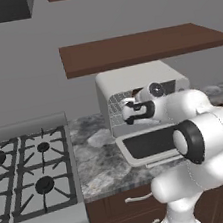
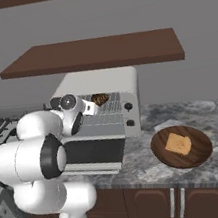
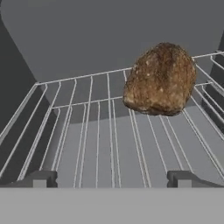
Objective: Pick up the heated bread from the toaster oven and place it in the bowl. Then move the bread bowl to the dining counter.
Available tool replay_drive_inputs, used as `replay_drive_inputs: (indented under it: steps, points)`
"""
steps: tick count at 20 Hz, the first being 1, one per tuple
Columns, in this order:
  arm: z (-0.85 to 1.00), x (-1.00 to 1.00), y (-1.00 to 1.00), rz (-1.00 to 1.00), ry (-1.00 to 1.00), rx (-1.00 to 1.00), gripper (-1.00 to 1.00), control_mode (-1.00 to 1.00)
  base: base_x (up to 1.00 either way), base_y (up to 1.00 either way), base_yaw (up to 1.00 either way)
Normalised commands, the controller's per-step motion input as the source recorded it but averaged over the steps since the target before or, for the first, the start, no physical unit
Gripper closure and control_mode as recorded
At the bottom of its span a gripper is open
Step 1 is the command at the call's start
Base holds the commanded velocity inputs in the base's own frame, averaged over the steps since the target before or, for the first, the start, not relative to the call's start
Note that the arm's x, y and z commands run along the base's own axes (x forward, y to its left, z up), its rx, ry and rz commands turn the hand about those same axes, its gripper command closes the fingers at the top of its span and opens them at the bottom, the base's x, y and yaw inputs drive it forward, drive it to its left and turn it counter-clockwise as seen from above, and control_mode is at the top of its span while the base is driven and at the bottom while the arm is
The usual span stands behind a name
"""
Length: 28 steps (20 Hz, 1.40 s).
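Fingertips (image 3: 41,178) of the gripper (image 3: 112,179) sit wide apart at the bottom of the hand view, nothing between them, over the wire rack (image 3: 87,140) inside the toaster oven (image 2: 108,88). Bread (image 3: 160,78), a dark brown crusty lump, lies on the rack ahead of the tips and off to the right, apart from both. Right base view: the hand reaches in at the oven's open front, bread (image 2: 99,99) visible inside toward the back, drop-down door (image 2: 93,154) lying flat open on the marbled counter (image 2: 203,114). Just right of the oven on the same counter is the dark wooden bowl (image 2: 202,151), with a pale yellow slice (image 2: 178,144) lying in it. Left base view: gripper (image 1: 129,110) at the oven mouth, toaster oven (image 1: 134,80) beside a gas stove (image 1: 34,170) on the left, brown wall shelf (image 1: 144,47) above.
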Motion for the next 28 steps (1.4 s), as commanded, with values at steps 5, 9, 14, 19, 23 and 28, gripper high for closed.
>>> replay_drive_inputs:
  steps: [5,9,14,19,23,28]
  points:
    - [-0.3,0.43,0.0,0.0,0.0,0.0,-1.0,-1.0,0.0,0.0,0.0]
    - [-0.2,0.27,0.0,0.0,0.08,0.0,-1.0,-1.0,0.0,0.0,0.0]
    - [-0.12,-0.13,0.0,0.0,0.17,-0.01,-1.0,-1.0,0.0,0.0,0.0]
    - [-0.1,-0.9,0.0,-0.05,0.27,0.0,-1.0,-1.0,0.0,0.0,0.0]
    - [-0.06,-1.0,0.0,-0.09,0.36,0.0,-1.0,-1.0,0.0,0.0,0.0]
    - [-0.14,-1.0,0.0,-0.11,0.4,0.0,-1.0,-1.0,0.0,0.0,0.0]
